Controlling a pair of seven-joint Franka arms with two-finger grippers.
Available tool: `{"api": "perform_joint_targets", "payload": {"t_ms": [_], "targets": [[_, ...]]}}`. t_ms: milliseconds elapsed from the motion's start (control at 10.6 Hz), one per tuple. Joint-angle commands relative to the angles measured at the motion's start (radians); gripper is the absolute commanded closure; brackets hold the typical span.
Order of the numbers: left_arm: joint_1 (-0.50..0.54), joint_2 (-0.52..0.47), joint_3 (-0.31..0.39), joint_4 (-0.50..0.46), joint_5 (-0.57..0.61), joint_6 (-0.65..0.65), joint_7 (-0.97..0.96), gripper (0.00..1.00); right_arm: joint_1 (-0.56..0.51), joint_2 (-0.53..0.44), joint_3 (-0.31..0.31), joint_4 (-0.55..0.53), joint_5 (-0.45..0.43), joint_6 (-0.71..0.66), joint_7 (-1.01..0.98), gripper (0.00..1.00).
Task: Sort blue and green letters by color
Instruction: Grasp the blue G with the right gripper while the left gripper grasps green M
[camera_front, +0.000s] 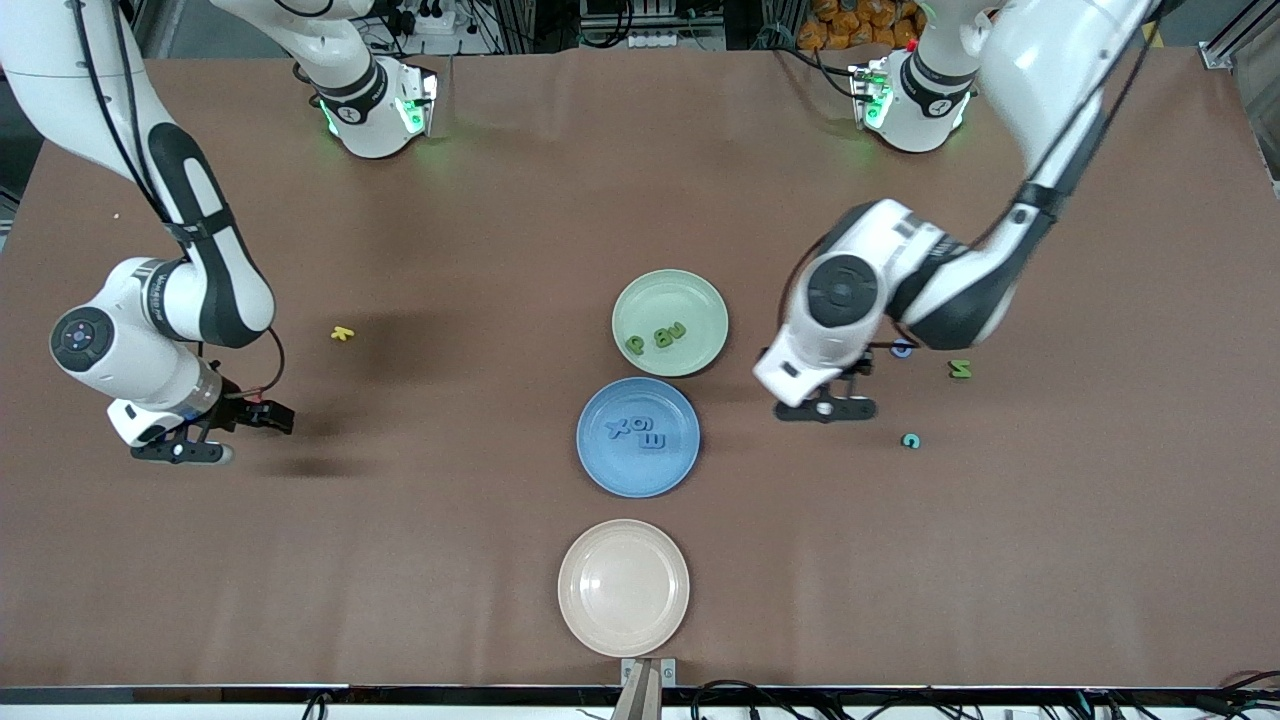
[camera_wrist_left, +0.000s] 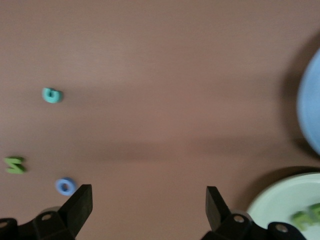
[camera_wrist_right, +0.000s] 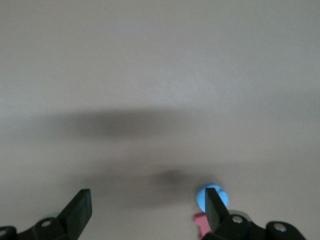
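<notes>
Three green letters (camera_front: 658, 338) on green plate (camera_front: 700, 300), three blue letters (camera_front: 638, 430) on blue plate (camera_front: 610, 470). Blue O (camera_front: 903, 348) half hidden under left arm, green N (camera_front: 960, 369) beside. Left gripper (camera_front: 826, 408) wide, empty, over bare table. Right gripper (camera_front: 180, 452) wide, moving; blue and red bits beside its finger, cut off.

Three green letters (camera_front: 657, 338) lie flat in the green plate (camera_front: 700, 300); three blue letters (camera_front: 640, 430) flat in the blue plate (camera_front: 600, 470). On the table toward the left arm's end: one green letter (camera_front: 960, 369), one blue ring-shaped letter (camera_front: 903, 348), apart.
</notes>
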Motion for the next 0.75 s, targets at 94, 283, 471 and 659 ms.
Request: {"api": "perform_joint_targets", "payload": {"t_ms": [94, 283, 471, 659], "targets": [[0.308, -0.044, -0.131, -0.161, -0.011, 0.036, 0.310, 0.00, -0.074, -0.012, 0.015, -0.051, -0.018, 0.018, -0.006, 0.00], [0.410, -0.044, -0.137, -0.208, -0.011, 0.080, 0.488, 0.00, -0.084, 0.026, 0.015, -0.051, -0.018, 0.048, -0.006, 0.00], [0.470, -0.046, -0.156, -0.257, -0.011, 0.103, 0.525, 0.00, -0.094, 0.074, 0.015, -0.051, -0.018, 0.096, -0.006, 0.00], [0.516, -0.037, -0.156, -0.278, -0.014, 0.117, 0.513, 0.00, -0.104, 0.079, 0.015, -0.051, -0.018, 0.107, -0.006, 0.00]]}}
